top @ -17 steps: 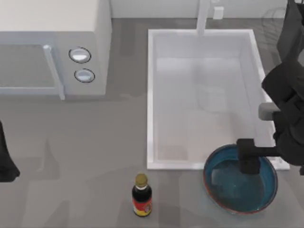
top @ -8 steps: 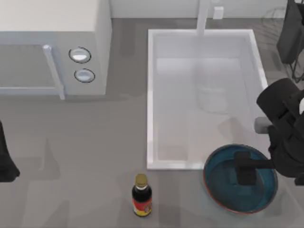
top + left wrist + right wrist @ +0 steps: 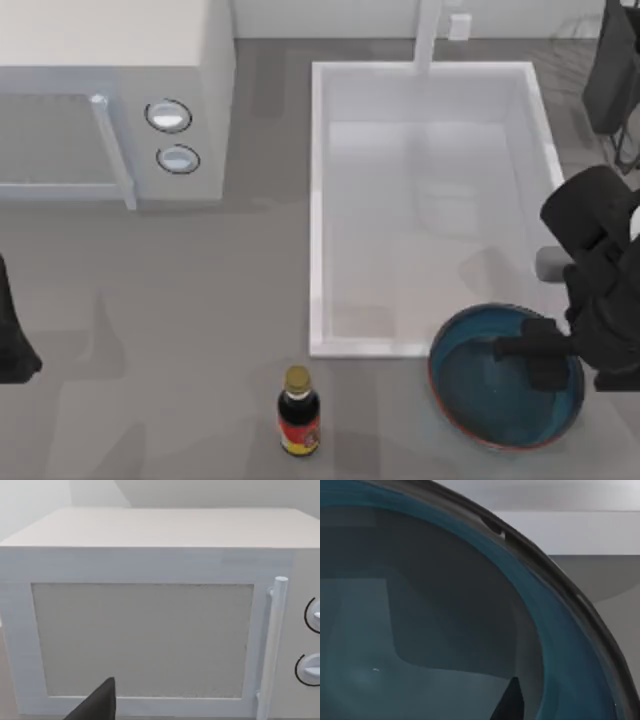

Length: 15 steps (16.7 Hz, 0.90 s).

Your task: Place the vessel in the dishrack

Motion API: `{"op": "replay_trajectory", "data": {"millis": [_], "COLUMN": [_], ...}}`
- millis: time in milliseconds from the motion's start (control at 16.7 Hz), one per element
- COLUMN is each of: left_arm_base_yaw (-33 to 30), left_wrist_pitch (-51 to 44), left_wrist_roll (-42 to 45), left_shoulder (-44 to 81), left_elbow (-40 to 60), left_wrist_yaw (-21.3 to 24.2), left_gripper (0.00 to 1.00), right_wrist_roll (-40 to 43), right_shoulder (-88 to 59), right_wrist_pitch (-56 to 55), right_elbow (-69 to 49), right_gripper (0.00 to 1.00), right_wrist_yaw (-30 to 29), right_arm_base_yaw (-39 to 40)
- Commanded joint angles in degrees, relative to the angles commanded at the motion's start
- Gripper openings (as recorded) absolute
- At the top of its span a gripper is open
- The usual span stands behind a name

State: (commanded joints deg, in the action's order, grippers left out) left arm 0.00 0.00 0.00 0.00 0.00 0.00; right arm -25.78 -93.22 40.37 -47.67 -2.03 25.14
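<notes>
Nearest to me along the front of the table I count one bottle [image 3: 299, 411], small and dark with a yellow cap; its red and yellow label carries print I cannot read. To its right sits the one vessel [image 3: 478, 392], a wide teal-blue bowl with a reddish-brown rim, resting on the table just in front of the sink's front right corner. My right gripper [image 3: 540, 355] is down inside the bowl near its right side, and I cannot tell whether its fingers are spread or pressed together. In the right wrist view the bowl's glossy inside [image 3: 420, 630] is very close, with a dark fingertip [image 3: 510, 702] over it.

My left arm [image 3: 14, 330] is parked at the table's left edge, facing the microwave door [image 3: 142, 640].

Farther back I count one white sink [image 3: 320, 200] and one microwave [image 3: 205, 60] with two round knobs [image 3: 168, 115]. At the far right corner, thin wires of the dishrack [image 3: 575, 40] are partly visible.
</notes>
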Motion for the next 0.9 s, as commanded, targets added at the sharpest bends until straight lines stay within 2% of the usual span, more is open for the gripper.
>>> {"op": "replay_trajectory", "data": {"millis": [240,900], "left_arm_base_yaw": [0.0,0.0], "left_wrist_pitch": [0.0,0.0], "left_wrist_roll": [0.0,0.0], "left_shoulder": [0.0,0.0], "left_elbow": [0.0,0.0], "left_wrist_yaw": [0.0,0.0], "left_gripper": [1.0,1.0], "right_wrist_roll": [0.0,-0.17], "right_shoulder": [0.0,0.09], "right_wrist_pitch": [0.0,0.89], "right_elbow": [0.0,-0.91], "right_gripper": [0.02,0.0], "right_wrist_yaw": [0.0,0.11], "right_arm_base_yaw": [0.0,0.15]}}
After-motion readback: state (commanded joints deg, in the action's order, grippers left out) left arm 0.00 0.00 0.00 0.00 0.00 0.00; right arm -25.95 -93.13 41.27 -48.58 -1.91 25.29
